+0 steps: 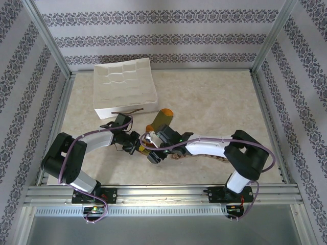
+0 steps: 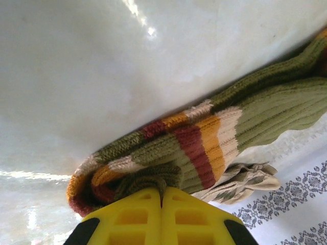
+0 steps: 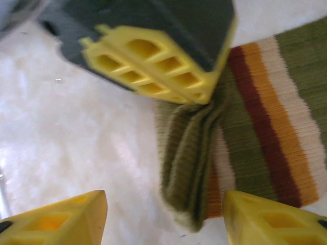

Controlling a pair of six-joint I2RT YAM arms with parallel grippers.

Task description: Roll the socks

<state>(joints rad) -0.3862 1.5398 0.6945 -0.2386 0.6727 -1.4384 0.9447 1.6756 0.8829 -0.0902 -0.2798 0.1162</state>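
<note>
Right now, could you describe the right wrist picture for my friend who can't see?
The left end effector, yellow fingers shut, pinches a bunched fold of the olive sock with red, orange and cream stripes. Below, the right end effector stands open, its yellow fingers either side of the fold, over a pale table.

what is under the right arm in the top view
A strip of the argyle sock shows along the lower edge of the right arm, lying on the table. The arm covers the rest of it, so its full shape and any folds cannot be seen.
</note>
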